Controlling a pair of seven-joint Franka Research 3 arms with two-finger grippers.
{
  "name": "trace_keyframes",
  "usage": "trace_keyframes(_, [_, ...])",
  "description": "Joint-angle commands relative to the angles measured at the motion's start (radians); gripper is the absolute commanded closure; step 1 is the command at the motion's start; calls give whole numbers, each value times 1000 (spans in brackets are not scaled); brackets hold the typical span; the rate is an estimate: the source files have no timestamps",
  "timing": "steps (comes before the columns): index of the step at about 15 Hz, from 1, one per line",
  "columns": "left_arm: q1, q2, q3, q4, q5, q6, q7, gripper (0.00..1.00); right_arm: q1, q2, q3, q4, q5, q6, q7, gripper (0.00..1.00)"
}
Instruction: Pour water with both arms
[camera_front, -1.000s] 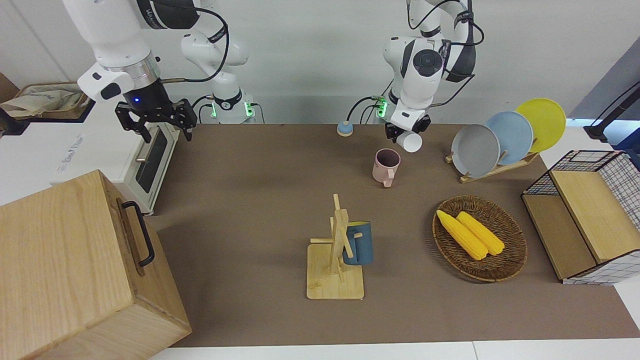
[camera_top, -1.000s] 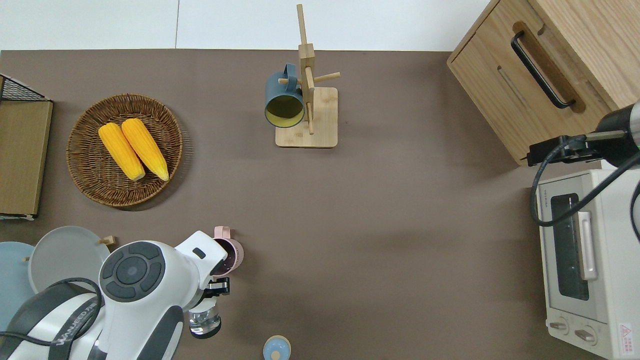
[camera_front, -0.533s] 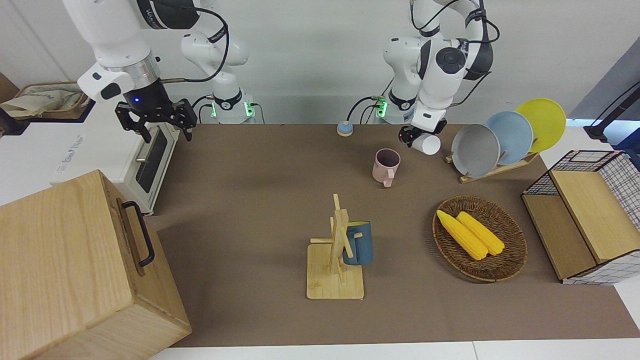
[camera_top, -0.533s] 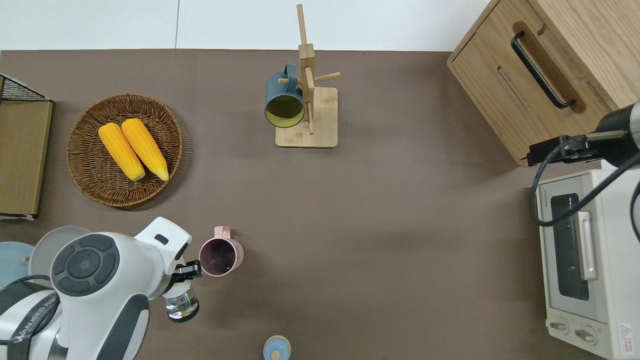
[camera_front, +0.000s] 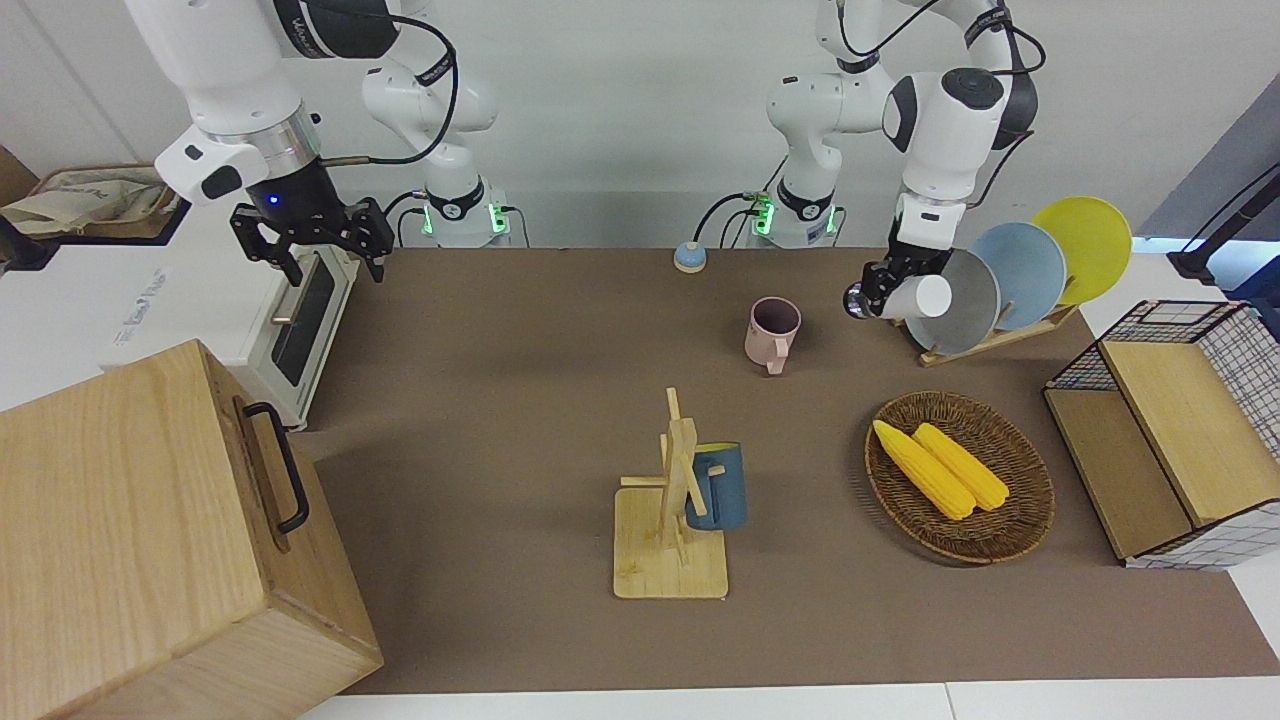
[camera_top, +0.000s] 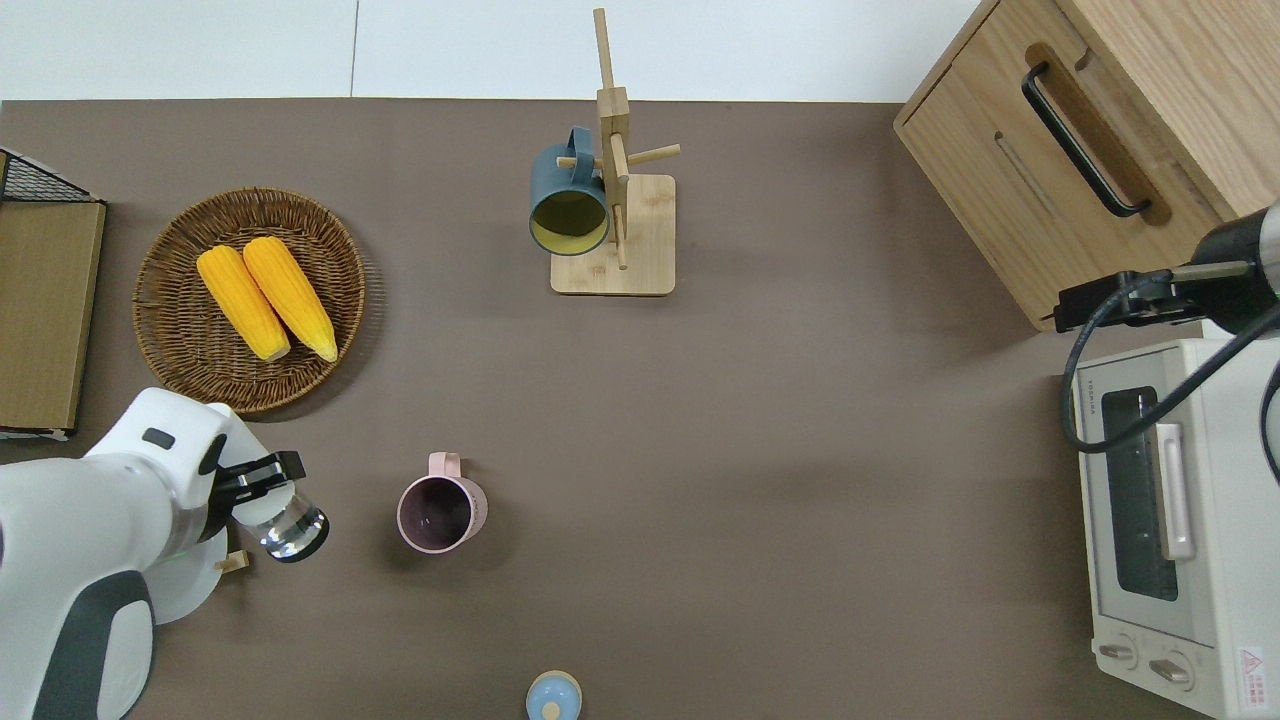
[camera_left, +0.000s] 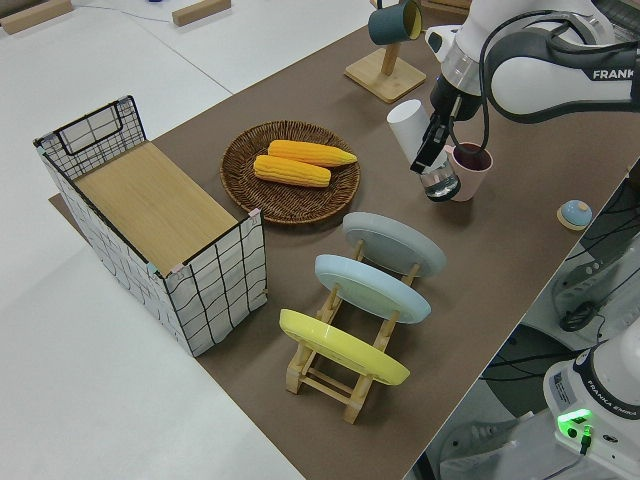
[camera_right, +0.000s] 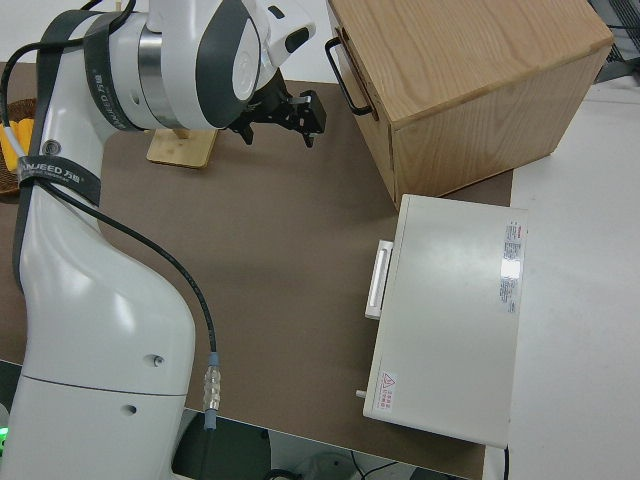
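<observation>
Since half a second ago, left jaws (camera_top: 262, 478) have swung their tilted bottle (camera_top: 285, 528) away from the pink mug (camera_top: 441, 511), toward the plate rack (camera_front: 985, 335); they're clamped on it. Right jaws (camera_front: 312, 240) parked, spread open.

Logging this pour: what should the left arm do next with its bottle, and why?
Probably carry the bottle on past the plate rack, toward the wire shelf: the left gripper has carried it, lying sideways, away from the pink mug toward the plate rack.
</observation>
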Motion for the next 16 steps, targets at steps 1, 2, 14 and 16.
trace_keyframes(1, [56,-17,-1,6,46,147,-21,1000,-10,-7,4,-4,20,8,-12,9])
trace_keyframes(2, [76,-15,-1,7,46,200,-30,1000,-10,-7,4,-4,20,8,-12,9])
trace_keyframes(14, [236,144,-1,302,67,373,37,1000,-10,-7,4,-4,20,8,-12,9])
trace_keyframes(16, [248,158,1,340,76,369,43,1000,-8,-7,4,-4,20,8,-12,9])
